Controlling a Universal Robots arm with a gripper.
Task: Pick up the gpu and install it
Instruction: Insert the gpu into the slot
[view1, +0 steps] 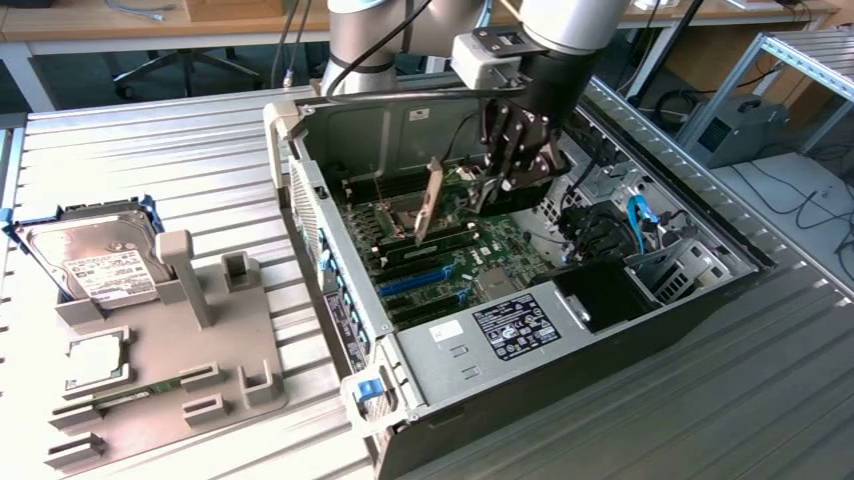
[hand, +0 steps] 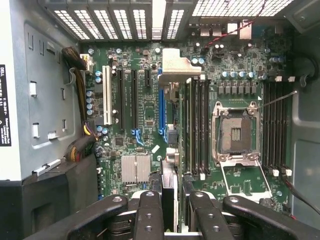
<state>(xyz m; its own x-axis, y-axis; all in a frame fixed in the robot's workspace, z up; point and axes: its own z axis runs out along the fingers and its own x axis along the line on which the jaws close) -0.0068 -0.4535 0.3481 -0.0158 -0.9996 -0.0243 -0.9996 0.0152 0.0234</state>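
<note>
While it hangs inside the open computer case (view1: 400, 130), the gripper (hand: 174, 202) holds the gpu (hand: 169, 180).
Fingers (hand: 150, 215) nearly closed, pinching it edge-on above the motherboard (hand: 145, 110).

Single arm (view1: 571, 20) enters from top of exterior view, pale grey link angled downward. Dark wrist section (view1: 547, 80) below it points steeply down, slightly tilted toward exterior view's left. Gripper (view1: 507, 190) hangs at wrist end, black linkage directed downward. In wrist view, black fingers (hand: 148, 210) sit in foreground, inner pair drawn close together. Jaws clamped on gpu (hand: 169, 192), held edge-on between them.
</note>
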